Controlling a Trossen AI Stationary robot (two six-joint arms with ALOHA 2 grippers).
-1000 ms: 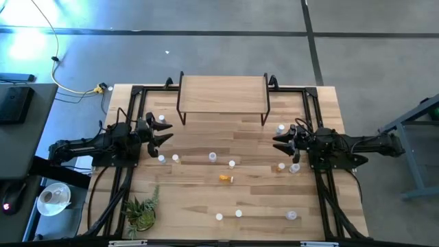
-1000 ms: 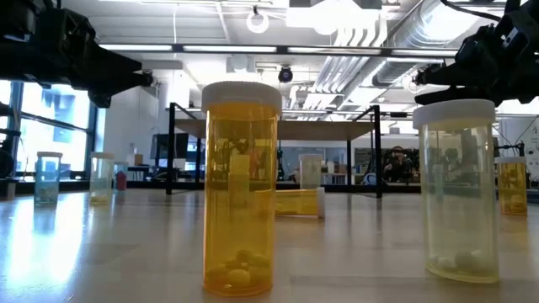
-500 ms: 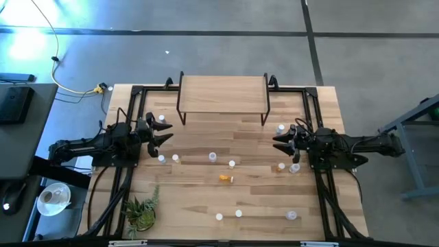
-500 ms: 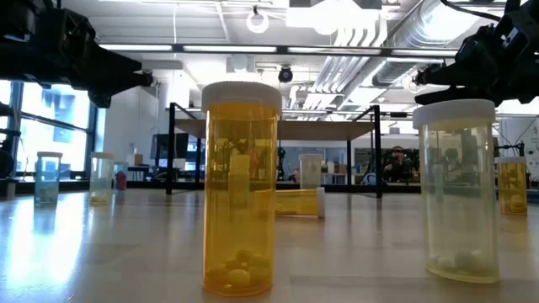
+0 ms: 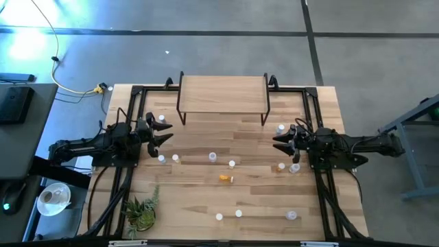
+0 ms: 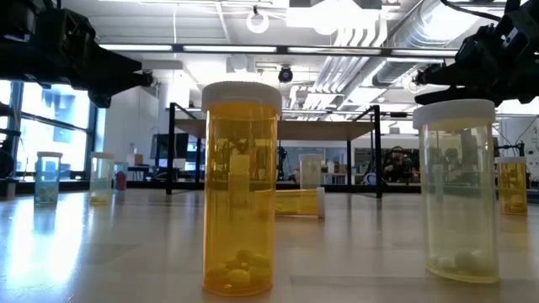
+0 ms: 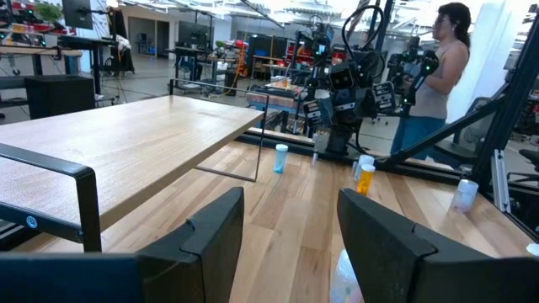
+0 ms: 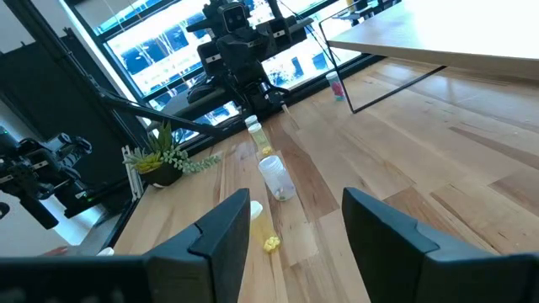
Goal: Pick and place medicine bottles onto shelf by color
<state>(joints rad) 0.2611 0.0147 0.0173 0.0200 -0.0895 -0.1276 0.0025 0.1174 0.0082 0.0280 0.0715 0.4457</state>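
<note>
The shelf (image 5: 223, 92), a light-wood board on black legs, stands at the table's far middle with nothing on it. Small white-capped medicine bottles stand scattered over the table: three (image 5: 162, 118) by my left gripper, a few in the middle (image 5: 212, 156), three near the front edge (image 5: 239, 213). An orange one (image 5: 226, 178) lies on its side. The low view shows an orange bottle (image 6: 240, 189) and a clear one (image 6: 459, 189) up close. My left gripper (image 5: 169, 132) hangs open at the left and my right gripper (image 5: 276, 143) open at the right, both level, above the table and pointing inward.
A small potted plant (image 5: 142, 211) stands at the near left corner. Black frame rails (image 5: 322, 192) run along both table sides. Bottles (image 5: 295, 168) stand close beside the right arm. A person (image 7: 434, 67) stands beyond the table's right side.
</note>
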